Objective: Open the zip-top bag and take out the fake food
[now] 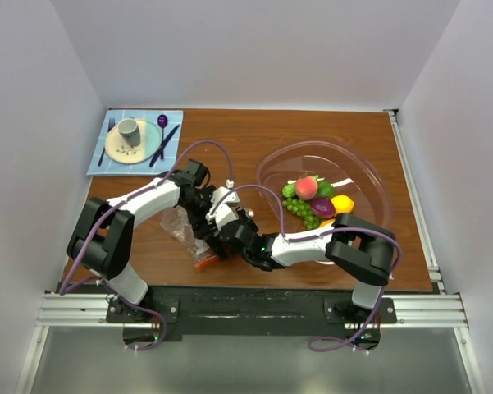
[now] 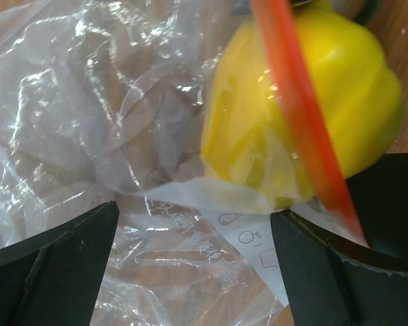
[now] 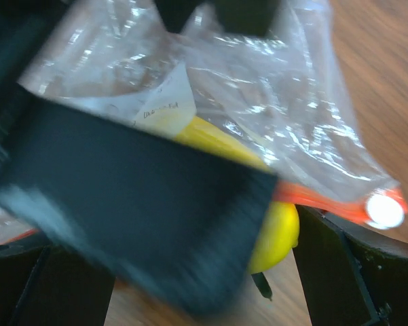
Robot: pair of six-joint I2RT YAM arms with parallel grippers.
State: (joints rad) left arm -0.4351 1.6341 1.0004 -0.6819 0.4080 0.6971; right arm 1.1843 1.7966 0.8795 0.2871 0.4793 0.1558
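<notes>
The clear crinkly zip-top bag (image 1: 178, 223) lies on the wooden table between my two grippers, its orange-red zip strip (image 2: 295, 112) running across a yellow plastic pepper (image 2: 326, 88) at its mouth. My left gripper (image 2: 197, 272) is open, its fingers spread either side of the bag's printed plastic. My right gripper (image 3: 204, 292) is open, its fingers either side of the pepper (image 3: 278, 231) and the strip (image 3: 326, 204). A blurred black part fills the middle of the right wrist view. In the top view the grippers, left (image 1: 198, 220) and right (image 1: 230, 238), meet over the bag.
A large clear pinkish bowl (image 1: 369, 176) at the right holds a peach, green grapes, a purple piece and a yellow piece. A blue mat (image 1: 102, 160) at the back left carries a plate, a grey cup (image 1: 129, 130) and cutlery.
</notes>
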